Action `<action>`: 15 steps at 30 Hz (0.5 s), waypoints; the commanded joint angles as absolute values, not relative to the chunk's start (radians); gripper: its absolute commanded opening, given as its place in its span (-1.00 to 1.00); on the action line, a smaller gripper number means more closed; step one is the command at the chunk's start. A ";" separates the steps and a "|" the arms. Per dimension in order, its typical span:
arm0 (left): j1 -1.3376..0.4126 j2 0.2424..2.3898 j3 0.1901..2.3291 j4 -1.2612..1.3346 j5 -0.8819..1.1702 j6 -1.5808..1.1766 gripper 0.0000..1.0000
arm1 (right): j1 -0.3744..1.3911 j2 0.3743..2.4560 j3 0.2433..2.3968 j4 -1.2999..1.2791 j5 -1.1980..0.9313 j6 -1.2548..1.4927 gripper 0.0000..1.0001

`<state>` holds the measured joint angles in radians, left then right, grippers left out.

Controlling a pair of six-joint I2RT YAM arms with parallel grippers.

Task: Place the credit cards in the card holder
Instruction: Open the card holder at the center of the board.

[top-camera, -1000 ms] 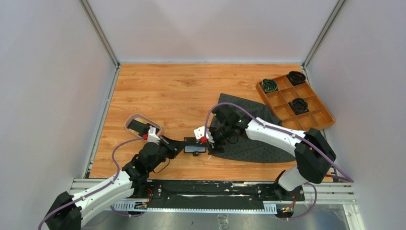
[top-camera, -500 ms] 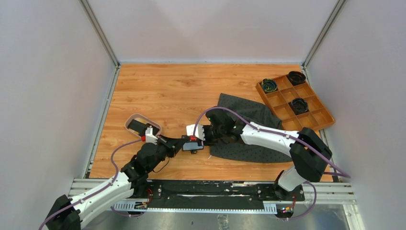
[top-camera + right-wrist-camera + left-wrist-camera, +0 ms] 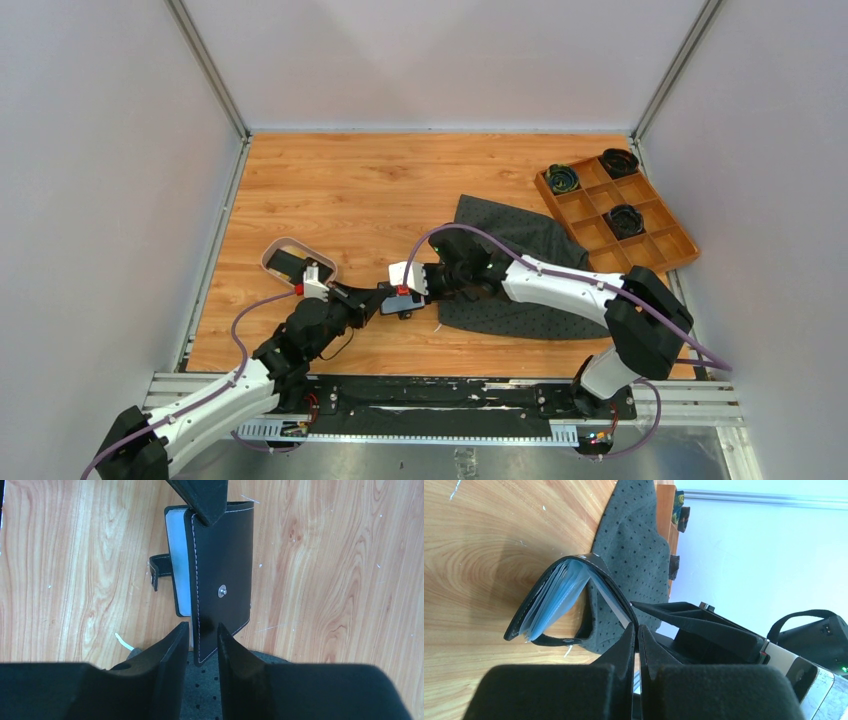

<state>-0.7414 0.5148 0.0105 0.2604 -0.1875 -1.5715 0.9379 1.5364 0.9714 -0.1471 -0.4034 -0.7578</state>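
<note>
Working at the opening step, by the look of it, with the loading itself not yet begun. Holding the card holder [image 3: 222, 555] half open over the wooden table [image 3: 340, 190], just beside the near-left edge of the dotted grey cloth [image 3: 634, 545]. Pinching one end of the lifted cover [image 3: 610, 591] with the left gripper [image 3: 635, 630], its fingers pressed together on that edge. Straddling the corner at the cover's opposite end with the right gripper [image 3: 203, 635], fingers slightly apart; not being able to tell whether gripping it or merely framing it. Showing pale blue leaves [image 3: 177, 565] inside the fold, either sleeves or a card, impossible to say which. Finding no gold card in any view. Noticing a dark flat thing [image 3: 287, 265] in the pink tray [image 3: 272, 250] at the left, perhaps a card, too small to name. Leaving, most likely, all of the fetching and sliding-in.

Having plenty of bare wood beyond and to the left of the holder for swinging the cover wider. Crowding at the holder itself, though: meeting nose to nose on one thin cover, with the snap tab [image 3: 155, 572] sticking out on the open side and the cloth's edge lying right beneath the right fingers, liable to snag or drag. Working well apart from the orange compartment box [image 3: 588, 205] at the far right.
</note>
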 commanded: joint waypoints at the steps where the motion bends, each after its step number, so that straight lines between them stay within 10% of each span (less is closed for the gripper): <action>1: -0.733 0.518 -0.071 0.282 -0.210 -1.572 -1.00 | 0.958 1.524 1.000 -0.178 -0.423 -0.773 -0.37; 11: -0.732 0.522 -0.073 0.281 -0.210 -1.567 -1.00 | 0.971 1.529 1.017 -0.202 -0.415 -0.784 -0.99; 15: -0.732 0.522 -0.076 0.281 -0.202 -1.550 -0.20 | 0.971 1.532 1.021 -0.206 -0.377 -0.772 -1.00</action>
<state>-0.7380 0.5217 0.0105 0.2615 -0.1894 -1.5703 0.9497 1.5364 0.9909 -0.1795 -0.3985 -0.7757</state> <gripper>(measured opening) 0.264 0.015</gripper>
